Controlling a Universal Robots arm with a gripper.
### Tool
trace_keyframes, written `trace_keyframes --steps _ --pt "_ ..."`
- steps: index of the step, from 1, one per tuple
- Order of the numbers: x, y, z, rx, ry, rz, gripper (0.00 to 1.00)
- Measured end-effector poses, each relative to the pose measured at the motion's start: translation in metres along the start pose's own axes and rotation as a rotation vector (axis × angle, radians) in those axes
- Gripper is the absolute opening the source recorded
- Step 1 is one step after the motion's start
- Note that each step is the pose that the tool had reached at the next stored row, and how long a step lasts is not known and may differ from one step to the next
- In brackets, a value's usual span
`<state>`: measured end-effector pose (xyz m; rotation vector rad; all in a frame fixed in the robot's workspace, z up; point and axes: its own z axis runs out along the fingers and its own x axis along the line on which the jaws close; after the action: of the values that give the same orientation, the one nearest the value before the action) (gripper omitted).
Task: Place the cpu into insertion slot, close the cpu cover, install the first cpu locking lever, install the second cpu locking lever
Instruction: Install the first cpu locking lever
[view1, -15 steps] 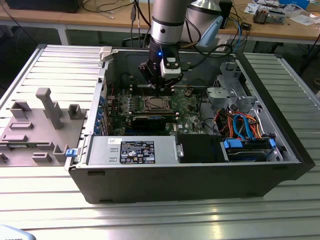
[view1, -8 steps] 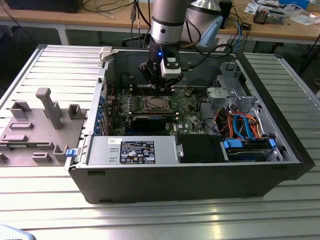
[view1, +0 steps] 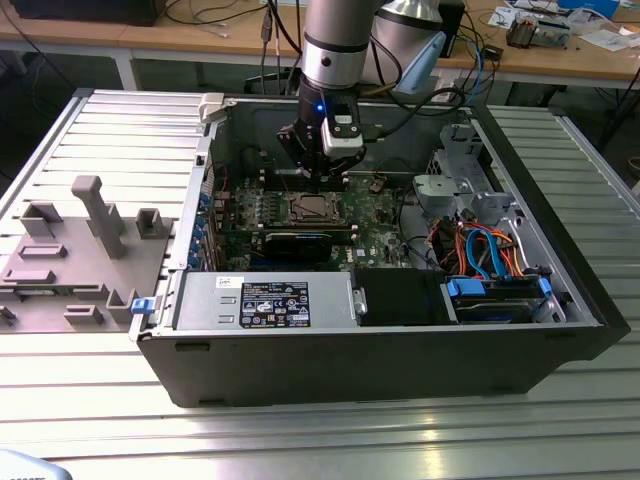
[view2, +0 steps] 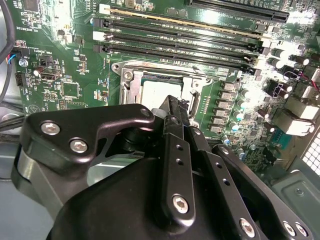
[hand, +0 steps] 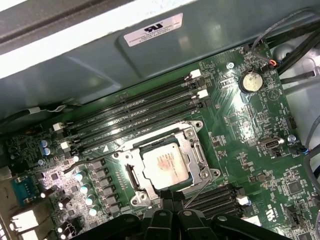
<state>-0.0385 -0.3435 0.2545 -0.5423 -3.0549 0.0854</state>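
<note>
**Chip seated, cover down, gripper over the socket's edge**

In the exterior view, the arm reaches down into the open computer case (view1: 560, 330), and the gripper (view1: 322, 178) hangs just above the green motherboard (view1: 375, 215), at the far edge of the insertion slot (view1: 312, 208). The socket sits near the middle of the board, well apart from the drive cables at the case's far end on the exterior view's right.

Over to the second wrist view: the gripper (view2: 172, 107) fills the foreground, its two black fingers (view2: 175, 150) pressed together with no gap showing and nothing between them. The tip stands right over the near edge of the cpu cover (view2: 131, 75), with the pale top of the cpu (view2: 155, 90) peeking out behind it.

Now the first wrist view, and here is the best look: the cpu (hand: 165, 164) lies square in the insertion slot (hand: 167, 167), and the cpu cover (hand: 192, 145) lies flat around it, window framing the chip. Two thin wire locking levers (hand: 92, 161) show at the frame; one sticks out to the left over the board, the other slants off toward the fingertips (hand: 170, 207), and I judge it not yet hooked down. Doing this well looks like pressing on the wire alone, keeping clear of the chip and the memory slots (hand: 135, 107) beside it.
</note>
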Motion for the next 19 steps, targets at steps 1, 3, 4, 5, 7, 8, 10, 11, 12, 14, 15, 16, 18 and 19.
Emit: trace_keyframes --steps 1,3,4,5,7,8,10,11,12,14,15,16,18,19 --pt "0.0000 0.0000 0.0000 0.0001 -0.0001 -0.001 0.11" --pt "0.0000 0.0000 0.0000 0.0001 -0.0002 -0.003 0.11" --pt "0.0000 0.0000 0.0000 0.0001 -0.0003 -0.004 0.11" --pt "0.0000 0.0000 0.0000 0.0002 -0.0003 -0.006 0.11" --pt "0.0000 0.0000 0.0000 0.0002 -0.0005 -0.008 0.11" --pt "0.0000 0.0000 0.0000 0.0001 -0.0005 -0.010 0.11" --pt "0.0000 0.0001 0.0001 -0.0012 -0.0003 -0.013 0.11" --pt "0.0000 0.0000 0.0000 -0.0067 0.0016 -0.015 0.11" --pt "0.0000 0.0000 0.0000 -0.0184 0.0059 -0.017 0.11" --pt "0.0000 0.0000 0.0000 -0.0421 0.0142 -0.019 0.11" --pt "0.0000 -0.0001 0.0000 -0.0546 0.0186 -0.021 0.11" --pt "-0.0001 -0.0002 0.0000 -0.0670 0.0230 -0.024 0.11" --pt "0.0000 -0.0002 0.0000 -0.0730 0.0249 -0.034 0.11" --pt "-0.0001 -0.0002 0.0000 -0.0728 0.0249 -0.039 0.11"
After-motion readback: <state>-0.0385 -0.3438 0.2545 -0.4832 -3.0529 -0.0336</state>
